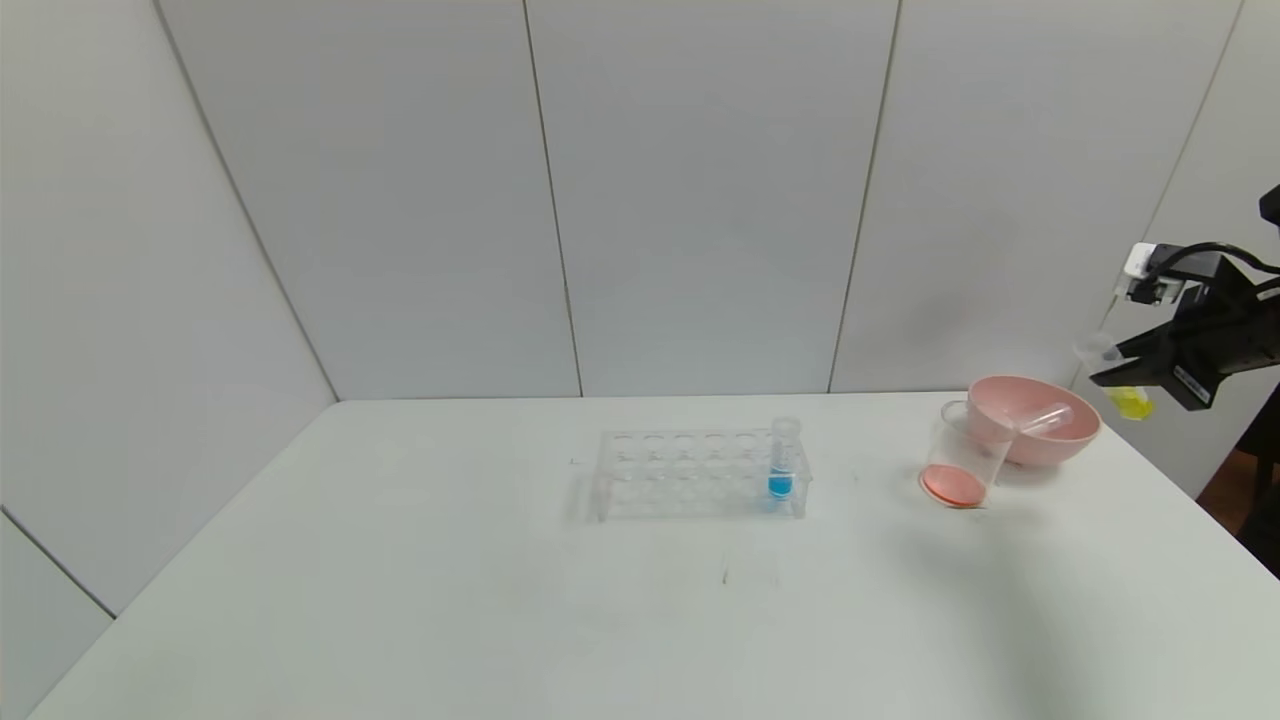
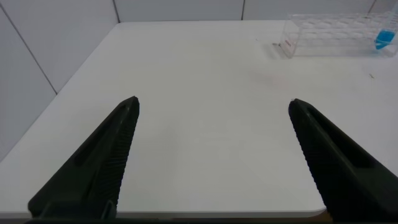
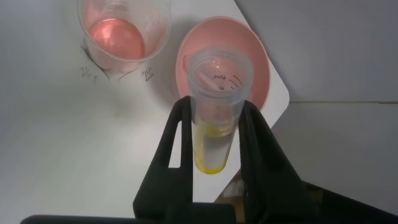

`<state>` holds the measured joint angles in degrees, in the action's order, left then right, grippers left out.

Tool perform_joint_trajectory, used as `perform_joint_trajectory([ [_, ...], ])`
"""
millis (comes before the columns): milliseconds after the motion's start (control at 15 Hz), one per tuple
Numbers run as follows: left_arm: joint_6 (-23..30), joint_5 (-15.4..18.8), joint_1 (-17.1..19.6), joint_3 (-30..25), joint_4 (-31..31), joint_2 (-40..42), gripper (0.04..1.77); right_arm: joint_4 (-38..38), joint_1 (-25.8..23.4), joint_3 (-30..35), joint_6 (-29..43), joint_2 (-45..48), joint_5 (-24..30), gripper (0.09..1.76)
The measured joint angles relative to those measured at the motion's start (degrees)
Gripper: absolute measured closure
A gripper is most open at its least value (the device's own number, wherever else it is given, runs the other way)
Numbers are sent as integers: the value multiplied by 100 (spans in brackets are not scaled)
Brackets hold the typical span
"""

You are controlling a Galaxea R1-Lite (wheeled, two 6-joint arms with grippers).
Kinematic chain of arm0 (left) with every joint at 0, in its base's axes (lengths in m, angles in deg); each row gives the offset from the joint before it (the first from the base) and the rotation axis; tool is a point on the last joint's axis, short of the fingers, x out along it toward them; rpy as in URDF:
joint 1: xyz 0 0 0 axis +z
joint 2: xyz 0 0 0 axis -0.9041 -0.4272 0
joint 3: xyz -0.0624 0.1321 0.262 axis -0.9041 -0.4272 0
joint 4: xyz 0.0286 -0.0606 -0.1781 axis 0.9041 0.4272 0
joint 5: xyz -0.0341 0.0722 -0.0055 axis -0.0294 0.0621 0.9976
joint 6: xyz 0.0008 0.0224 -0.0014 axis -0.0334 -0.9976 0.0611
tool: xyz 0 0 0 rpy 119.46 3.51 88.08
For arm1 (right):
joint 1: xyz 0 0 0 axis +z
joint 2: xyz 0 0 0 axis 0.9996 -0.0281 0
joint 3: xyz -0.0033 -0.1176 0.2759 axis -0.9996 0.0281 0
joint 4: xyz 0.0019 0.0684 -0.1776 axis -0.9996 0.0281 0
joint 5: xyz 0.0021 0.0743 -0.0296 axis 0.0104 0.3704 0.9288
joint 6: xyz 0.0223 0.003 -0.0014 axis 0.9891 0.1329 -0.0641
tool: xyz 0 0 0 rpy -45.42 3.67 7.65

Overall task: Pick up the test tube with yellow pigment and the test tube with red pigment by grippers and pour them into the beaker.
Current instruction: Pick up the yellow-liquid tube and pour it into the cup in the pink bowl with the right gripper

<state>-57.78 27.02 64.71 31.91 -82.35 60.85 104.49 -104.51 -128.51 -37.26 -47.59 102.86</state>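
Note:
My right gripper (image 1: 1112,372) is shut on the test tube with yellow pigment (image 1: 1132,402) and holds it tilted in the air, right of the pink bowl and past the table's right edge. In the right wrist view the tube (image 3: 219,87) sits between the gripper's (image 3: 214,107) two fingers, with yellow liquid at its base. The beaker (image 1: 965,452) stands left of the bowl with red-orange liquid in its bottom; it also shows in the right wrist view (image 3: 124,34). A clear, empty-looking tube (image 1: 1045,420) lies in the bowl. My left gripper (image 2: 213,102) is open and empty over bare table.
The pink bowl (image 1: 1040,440) stands close to the beaker near the table's right edge; it also shows in the right wrist view (image 3: 258,68). A clear tube rack (image 1: 690,475) stands mid-table with a blue-liquid tube (image 1: 782,462) at its right end. The rack shows in the left wrist view (image 2: 329,34).

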Motion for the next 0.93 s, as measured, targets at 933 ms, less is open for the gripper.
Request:
perform_joint_trajectory([
  [933, 0, -2, 0, 0, 2, 0, 9, 440, 959, -1150, -1223, -1064, -1807, 135],
])
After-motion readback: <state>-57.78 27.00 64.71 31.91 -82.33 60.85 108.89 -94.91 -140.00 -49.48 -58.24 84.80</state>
